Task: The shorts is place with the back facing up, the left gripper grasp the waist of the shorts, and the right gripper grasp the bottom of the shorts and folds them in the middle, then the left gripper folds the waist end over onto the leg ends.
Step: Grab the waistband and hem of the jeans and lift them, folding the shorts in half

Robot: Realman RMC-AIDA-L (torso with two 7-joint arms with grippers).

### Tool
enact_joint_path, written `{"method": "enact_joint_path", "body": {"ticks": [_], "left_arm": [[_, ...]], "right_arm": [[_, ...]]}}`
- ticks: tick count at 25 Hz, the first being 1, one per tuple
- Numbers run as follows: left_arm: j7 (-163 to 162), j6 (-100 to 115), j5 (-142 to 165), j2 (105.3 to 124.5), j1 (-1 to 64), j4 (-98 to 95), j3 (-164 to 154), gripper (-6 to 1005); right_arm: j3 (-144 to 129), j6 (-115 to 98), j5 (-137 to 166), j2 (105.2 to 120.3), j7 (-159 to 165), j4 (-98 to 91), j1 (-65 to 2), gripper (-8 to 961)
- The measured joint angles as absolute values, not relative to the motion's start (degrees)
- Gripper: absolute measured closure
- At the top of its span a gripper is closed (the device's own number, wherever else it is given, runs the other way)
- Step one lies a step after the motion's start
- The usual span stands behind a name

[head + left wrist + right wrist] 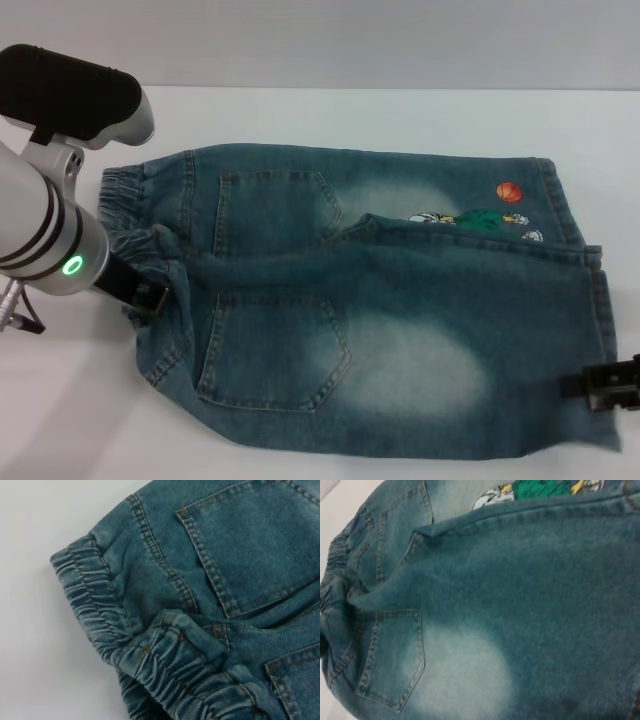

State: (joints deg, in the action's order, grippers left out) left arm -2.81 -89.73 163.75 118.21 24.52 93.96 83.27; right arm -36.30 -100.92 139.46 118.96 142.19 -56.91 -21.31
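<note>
Shorts (360, 310) lie back-up on the white counter (400, 115), near half heaped toward twelve o'clock, likely because the left gripper (140, 288) at nine pinches the waist (125, 185); the right gripper (600, 385) at four is at the hem, though I cannot tell its fingers.

White table (330, 115), pale grey wall (400, 40)

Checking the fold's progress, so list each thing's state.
shorts: back up, near leg lapped partly over the far one.
waist of the shorts: bunched at the middle.
left gripper: at the waist.
right gripper: at the near leg hem.
table: white, bears the shorts.
</note>
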Motion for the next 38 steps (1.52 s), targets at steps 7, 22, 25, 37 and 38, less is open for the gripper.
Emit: {"method": "enact_joint_path", "body": {"ticks": [7, 22, 25, 37, 38], "left_arm": [[-2.87, -89.8, 163.82, 118.21, 24.52, 93.81, 83.33, 796], [-2.75, -89.83, 163.83, 118.12, 24.99, 92.77, 83.32, 796], [-2.59, -89.83, 163.83, 118.12, 25.07, 92.71, 83.32, 796], [-2.36, -89.83, 163.74, 118.12, 25.14, 92.63, 83.32, 797], [-2.36, -89.83, 163.74, 118.12, 25.14, 92.63, 83.32, 797]], "right_arm": [[-36.02, -102.45, 139.58, 119.04, 143.99, -60.82, -19.46, 319], [-36.51, -103.64, 140.0, 119.32, 145.2, -60.8, -16.91, 319], [-36.39, -103.95, 140.02, 119.37, 145.38, -60.82, -16.62, 319], [-36.09, -104.96, 139.88, 119.44, 145.89, -63.09, -16.71, 319], [-36.1, -104.96, 139.95, 119.44, 145.94, -63.1, -16.65, 319]]}}
